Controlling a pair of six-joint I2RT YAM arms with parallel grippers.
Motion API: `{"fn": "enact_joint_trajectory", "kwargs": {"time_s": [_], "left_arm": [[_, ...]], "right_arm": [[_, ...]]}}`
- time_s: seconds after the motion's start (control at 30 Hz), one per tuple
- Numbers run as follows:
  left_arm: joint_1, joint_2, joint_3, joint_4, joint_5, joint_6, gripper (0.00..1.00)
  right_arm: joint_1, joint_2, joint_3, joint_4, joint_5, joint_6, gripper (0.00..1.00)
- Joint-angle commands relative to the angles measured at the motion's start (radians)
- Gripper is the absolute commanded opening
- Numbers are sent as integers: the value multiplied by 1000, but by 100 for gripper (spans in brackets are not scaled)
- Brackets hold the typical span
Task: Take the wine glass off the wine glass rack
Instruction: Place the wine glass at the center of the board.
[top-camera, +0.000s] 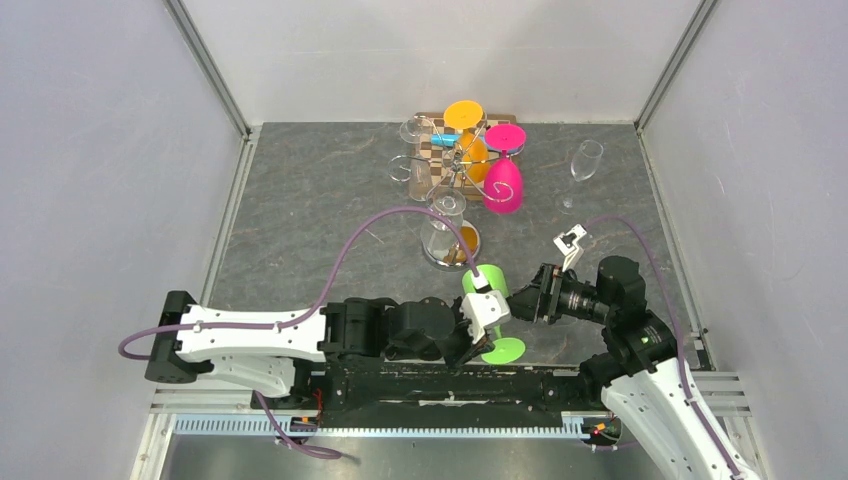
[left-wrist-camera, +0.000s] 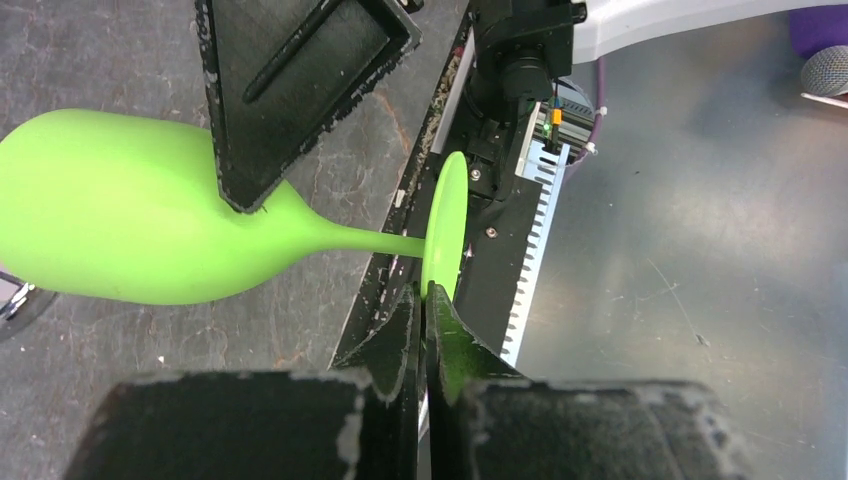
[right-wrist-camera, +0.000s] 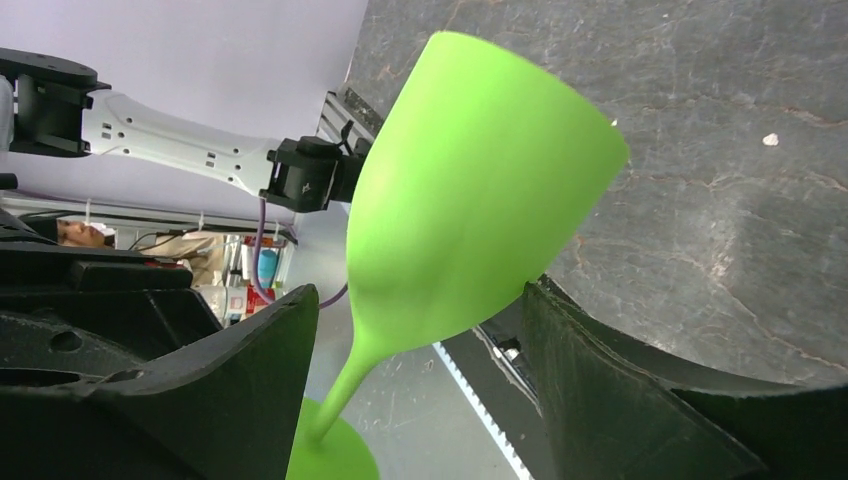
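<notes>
Left half of the table floor (top-camera: 300, 210) is lying open, giving a wide lane up to the back wall. Wine glass rack (top-camera: 458, 165), carrying an orange glass, a pink glass (top-camera: 503, 185) and clear glasses (top-camera: 443, 225), is blocking far centre. Another clear wine glass (top-camera: 584, 162) is standing far right. Near centre is being taken up by the green wine glass (top-camera: 488, 280), sitting between left gripper (top-camera: 480, 345) and right gripper (top-camera: 522, 298).

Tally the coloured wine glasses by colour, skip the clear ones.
Green wine glass: 1
Orange wine glass: 1
Pink wine glass: 1
Total: 3
Blue sliver beside the orange one: too hidden to count.
</notes>
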Motion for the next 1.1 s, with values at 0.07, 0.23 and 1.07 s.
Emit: {"fn": "enact_joint_trajectory", "kwargs": {"time_s": [0.07, 0.23, 1.07], "left_arm": [[-10, 30, 51, 100, -52, 117, 2], [-9, 35, 58, 127, -86, 157, 2], [-9, 111, 54, 174, -70, 162, 2]], "right_arm": [[23, -14, -9, 19, -43, 59, 76], [34, -14, -39, 28, -46, 81, 75], [60, -7, -64, 81, -46, 120, 0]]}}
